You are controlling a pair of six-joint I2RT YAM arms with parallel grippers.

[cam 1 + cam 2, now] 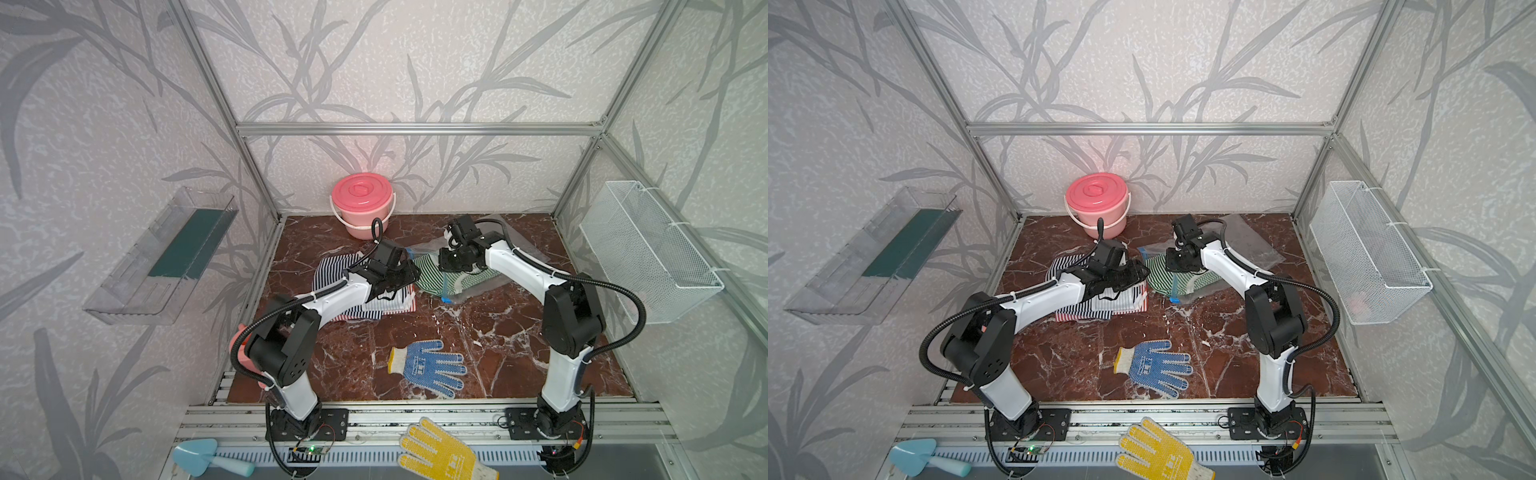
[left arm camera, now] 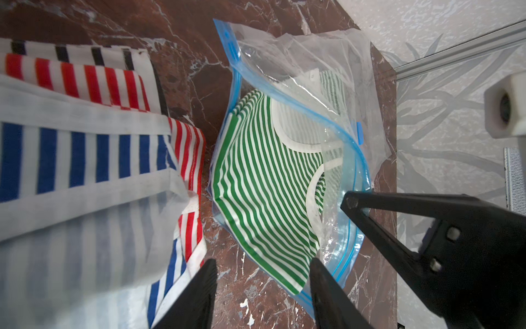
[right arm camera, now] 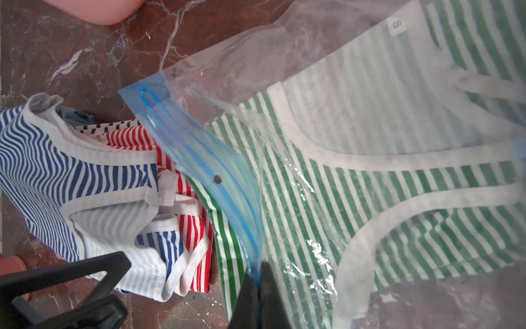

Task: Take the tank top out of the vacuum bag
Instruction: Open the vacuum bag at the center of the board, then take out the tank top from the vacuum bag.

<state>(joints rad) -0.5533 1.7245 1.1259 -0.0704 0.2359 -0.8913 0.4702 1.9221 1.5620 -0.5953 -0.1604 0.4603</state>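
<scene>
The marble-patterned tabletop (image 1: pixel 478 332) carries the vacuum bag (image 1: pixel 515 243) at about 1 o'clock, its clear far corner lying close to the table's back edge. At 11 o'clock a pile of striped tank tops (image 1: pixel 332 266) sits just beside the bag, with only a thin strip of bare marble between them. The green-and-white tank top (image 2: pixel 256 185) lies inside the bag at its gaping mouth. A pink lidded bucket (image 1: pixel 362 199) stands at 12 o'clock against the back wall, and a blue-dotted work glove (image 1: pixel 430 368) lies at 6 o'clock, with broad bare marble around it toward 4 and 8 o'clock. In both top views the arms hide the fingertips. The right wrist view alone shows the right gripper (image 3: pixel 257 273) pressed together on the bag's blue zip strip (image 3: pixel 199 159), raising the upper lip off the lower, and an "S" size label (image 3: pixel 397 25) at the neckline. The left wrist view alone shows the left gripper (image 2: pixel 262 290) spread and empty, poised over the gap between pile and bag, one finger just above the tank top's folded corner.
</scene>
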